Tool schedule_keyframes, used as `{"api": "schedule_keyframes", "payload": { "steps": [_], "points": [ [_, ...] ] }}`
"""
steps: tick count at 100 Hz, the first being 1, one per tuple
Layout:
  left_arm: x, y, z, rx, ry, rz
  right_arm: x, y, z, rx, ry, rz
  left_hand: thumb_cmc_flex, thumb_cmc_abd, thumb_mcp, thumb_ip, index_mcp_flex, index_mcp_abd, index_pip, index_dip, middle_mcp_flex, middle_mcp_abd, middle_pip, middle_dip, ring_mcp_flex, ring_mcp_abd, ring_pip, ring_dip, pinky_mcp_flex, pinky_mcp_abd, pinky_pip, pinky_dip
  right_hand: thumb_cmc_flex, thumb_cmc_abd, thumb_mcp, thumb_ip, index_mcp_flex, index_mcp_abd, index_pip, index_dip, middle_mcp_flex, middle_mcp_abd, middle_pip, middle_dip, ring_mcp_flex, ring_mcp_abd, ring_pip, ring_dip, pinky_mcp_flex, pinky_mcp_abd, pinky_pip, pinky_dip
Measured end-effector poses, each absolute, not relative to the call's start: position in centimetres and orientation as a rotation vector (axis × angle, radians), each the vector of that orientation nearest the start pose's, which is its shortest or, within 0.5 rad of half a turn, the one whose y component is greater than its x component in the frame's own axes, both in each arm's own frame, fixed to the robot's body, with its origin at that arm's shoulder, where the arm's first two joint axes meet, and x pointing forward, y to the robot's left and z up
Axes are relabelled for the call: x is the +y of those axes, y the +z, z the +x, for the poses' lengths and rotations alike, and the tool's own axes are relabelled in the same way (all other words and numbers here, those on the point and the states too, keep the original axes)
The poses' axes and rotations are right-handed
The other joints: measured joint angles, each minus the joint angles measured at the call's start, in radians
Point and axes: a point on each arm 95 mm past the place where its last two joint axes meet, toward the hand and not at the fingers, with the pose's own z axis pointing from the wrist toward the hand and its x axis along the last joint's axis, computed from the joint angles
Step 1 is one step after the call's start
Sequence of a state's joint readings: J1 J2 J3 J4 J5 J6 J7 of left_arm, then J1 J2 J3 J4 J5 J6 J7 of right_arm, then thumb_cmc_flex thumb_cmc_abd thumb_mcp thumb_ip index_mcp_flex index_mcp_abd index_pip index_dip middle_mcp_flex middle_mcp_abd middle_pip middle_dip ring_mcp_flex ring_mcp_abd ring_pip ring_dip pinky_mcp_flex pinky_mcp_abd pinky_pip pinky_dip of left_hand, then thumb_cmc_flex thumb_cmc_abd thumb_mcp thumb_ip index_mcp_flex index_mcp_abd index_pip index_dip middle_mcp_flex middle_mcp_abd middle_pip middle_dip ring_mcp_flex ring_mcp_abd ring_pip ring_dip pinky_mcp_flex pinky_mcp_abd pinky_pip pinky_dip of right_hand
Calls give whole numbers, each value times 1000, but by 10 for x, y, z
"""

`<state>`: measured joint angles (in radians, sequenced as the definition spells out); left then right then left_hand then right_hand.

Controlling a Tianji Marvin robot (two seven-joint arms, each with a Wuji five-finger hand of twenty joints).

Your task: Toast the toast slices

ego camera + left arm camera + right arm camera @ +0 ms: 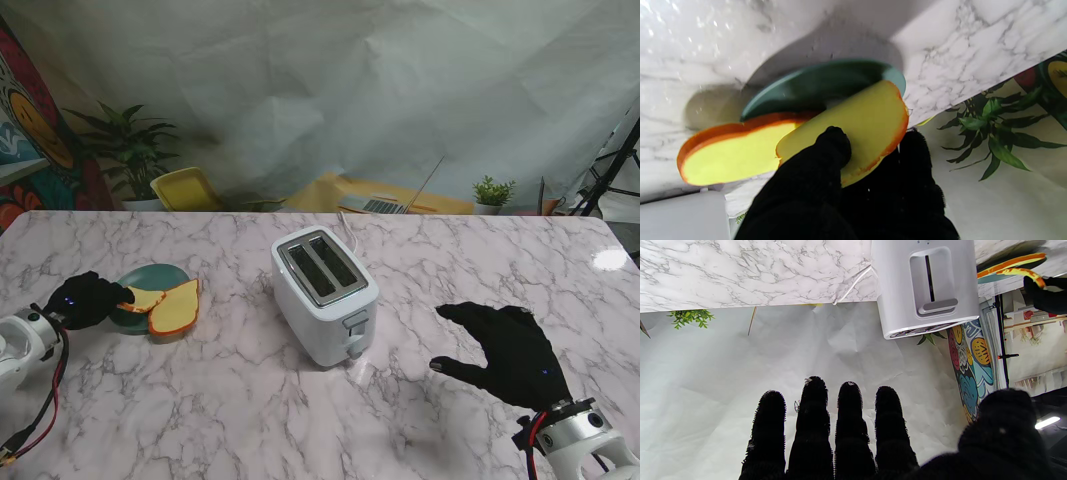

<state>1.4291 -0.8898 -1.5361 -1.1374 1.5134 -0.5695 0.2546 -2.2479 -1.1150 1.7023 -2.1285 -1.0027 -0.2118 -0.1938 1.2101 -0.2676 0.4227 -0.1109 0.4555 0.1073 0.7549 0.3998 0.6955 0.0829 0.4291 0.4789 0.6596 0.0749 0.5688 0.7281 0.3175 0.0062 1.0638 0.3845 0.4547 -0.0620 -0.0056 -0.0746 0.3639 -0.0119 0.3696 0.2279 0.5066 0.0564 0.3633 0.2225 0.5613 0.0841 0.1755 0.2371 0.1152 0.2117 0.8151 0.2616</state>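
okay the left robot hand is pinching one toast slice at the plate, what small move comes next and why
Probably lift it clear: the left robot hand grips one toast slice whose far end overlaps the green plate, and both toaster slots look empty.

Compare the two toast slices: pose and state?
The held slice is pinched in the left hand, tilted, lapping over the plate. The other slice lies free, its far end overhanging onto the table. Held slice looks smaller from the stand. Both are yellow with orange crusts.
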Motion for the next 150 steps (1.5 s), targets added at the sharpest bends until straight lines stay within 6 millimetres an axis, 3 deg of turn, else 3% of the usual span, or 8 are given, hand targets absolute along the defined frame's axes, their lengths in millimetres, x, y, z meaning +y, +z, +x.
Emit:
{"api": "schedule_keyframes", "payload": {
  "steps": [19,32,42,61,97,113,134,150],
  "points": [
    [227,-307,429,1828,-1075,-692,-65,-255,251,1299,1609,1100,10,-7,-24,0,47,-38,88,0,106,-3,-6,102,25,21,74,76,3,27,37,112,0,0,0,0,0,0,0,0,0,0,0,0,0,0,0,0,0,0,0,0],
    [226,-295,434,1807,-1080,-671,-65,-255,251,1298,1610,1099,10,-32,-23,0,87,-62,104,4,154,-5,-7,140,88,45,83,113,36,69,37,138,0,0,0,0,0,0,0,0,0,0,0,0,0,0,0,0,2,0,0,1],
    [222,-284,436,1788,-1086,-652,-65,-255,251,1295,1611,1098,8,-33,-11,0,99,-76,110,13,157,-13,-8,153,92,49,81,174,40,72,37,149,0,0,0,0,0,0,0,0,0,0,0,0,0,0,0,0,2,0,0,1],
    [202,-259,439,1709,-1166,-621,-64,-255,251,1295,1615,1099,8,-33,-8,0,99,-77,113,21,157,-12,-8,197,94,49,81,219,40,72,33,149,0,0,0,0,12,0,3,0,13,0,1,0,0,0,0,0,3,0,1,1],
    [137,-211,430,1431,-1399,-491,-47,-254,254,1280,1659,1007,6,-43,16,-1,99,-46,79,13,169,0,-5,221,140,50,81,255,71,77,33,149,24,-3,-5,0,60,0,18,7,52,1,6,9,24,0,0,7,19,1,18,2],
    [98,-195,422,1328,-1514,-420,-32,-250,263,1271,1680,910,5,-43,16,-1,99,-39,71,13,180,0,-5,227,163,50,81,256,94,82,33,149,61,-55,-4,0,82,0,53,21,77,1,39,25,46,-13,1,7,33,-5,52,3],
    [50,-185,412,1207,-1751,-451,-9,-234,282,1220,1782,846,-26,-67,53,-1,100,-29,17,-1,205,1,-6,227,201,50,79,259,127,87,33,165,99,-116,-2,1,108,0,89,27,103,3,75,40,62,-24,15,5,68,-38,103,3],
    [24,-185,408,1174,-1863,-474,8,-219,295,1150,1828,802,-43,-87,79,-1,108,-15,-81,-13,229,1,-18,228,220,50,70,265,146,89,30,186,122,-157,-5,1,112,0,114,35,105,16,96,56,81,-24,37,4,96,-49,124,3]
  ]
}}
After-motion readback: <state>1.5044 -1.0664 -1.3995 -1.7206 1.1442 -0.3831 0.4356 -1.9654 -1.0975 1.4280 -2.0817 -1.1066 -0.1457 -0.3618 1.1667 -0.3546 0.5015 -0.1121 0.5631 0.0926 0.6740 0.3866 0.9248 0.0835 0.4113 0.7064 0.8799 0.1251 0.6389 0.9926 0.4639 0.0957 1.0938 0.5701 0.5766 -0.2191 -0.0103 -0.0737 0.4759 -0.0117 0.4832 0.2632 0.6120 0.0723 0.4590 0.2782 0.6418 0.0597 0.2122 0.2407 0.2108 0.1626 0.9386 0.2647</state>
